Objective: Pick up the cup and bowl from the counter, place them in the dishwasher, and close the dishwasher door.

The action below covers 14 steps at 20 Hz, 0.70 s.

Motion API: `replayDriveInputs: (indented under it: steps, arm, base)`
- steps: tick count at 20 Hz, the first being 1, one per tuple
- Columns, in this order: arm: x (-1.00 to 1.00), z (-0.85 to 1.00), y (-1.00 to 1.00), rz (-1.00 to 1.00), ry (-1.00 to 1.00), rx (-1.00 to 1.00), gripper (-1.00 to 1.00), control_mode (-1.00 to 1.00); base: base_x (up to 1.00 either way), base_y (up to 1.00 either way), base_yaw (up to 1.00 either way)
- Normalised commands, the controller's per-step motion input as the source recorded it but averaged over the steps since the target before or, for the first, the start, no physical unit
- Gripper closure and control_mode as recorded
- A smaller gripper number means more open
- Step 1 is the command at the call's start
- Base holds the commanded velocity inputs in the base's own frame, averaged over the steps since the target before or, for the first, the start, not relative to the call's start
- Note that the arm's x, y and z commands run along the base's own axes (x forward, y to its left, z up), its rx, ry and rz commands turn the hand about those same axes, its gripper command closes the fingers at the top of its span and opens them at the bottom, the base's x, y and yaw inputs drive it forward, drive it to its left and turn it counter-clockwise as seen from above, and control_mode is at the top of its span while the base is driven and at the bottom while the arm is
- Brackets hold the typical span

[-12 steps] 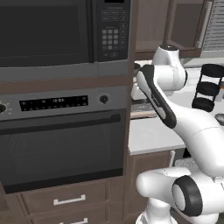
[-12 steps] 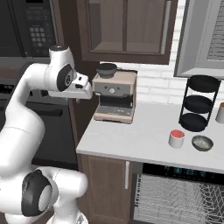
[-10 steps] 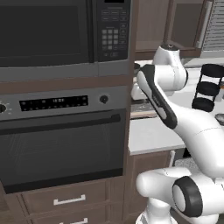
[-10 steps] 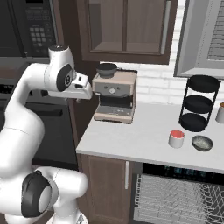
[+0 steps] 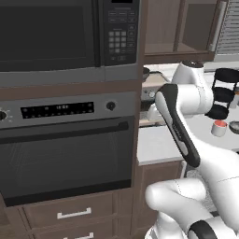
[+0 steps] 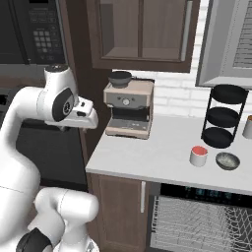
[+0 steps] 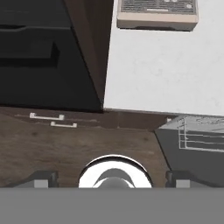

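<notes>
my gripper [image 7: 112, 181] hangs high in front of the left end of the counter [image 6: 147, 155], jaws spread wide, nothing between them; the finger tips [image 7: 41, 180] show at the bottom of the hand view, above the cabinet front and the floor. the cup [image 6: 199, 156] stands on the counter toward its right side, red inside showing, and the bowl [image 6: 227, 161] sits just beside it on the right, apart from it. both are in front of the black three-tier stand [image 6: 224, 115]. the coffee machine [image 6: 129, 109] stands at the back left of the counter. below the counter the dishwasher [image 6: 202, 221] is open, its white wire rack [image 6: 197, 226] showing. the oven [image 5: 65, 144] lies to my left.
</notes>
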Motion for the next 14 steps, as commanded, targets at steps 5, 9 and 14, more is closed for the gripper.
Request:
replayDriveInputs:
  steps: [5,9,14]
  arm:
    - [-0.06,-0.23,0.06,-0.03,0.04,-0.05,-1.0,1.0]
    - [0.0,0.0,0.0,0.0,0.0,0.0,-1.0,1.0]
    - [0.0,0.0,0.0,0.0,0.0,0.0,-1.0,1.0]
  base:
    - [0.03,0.07,-0.12]
    - [0.06,0.08,-0.66]
    - [0.0,0.26,-0.86]
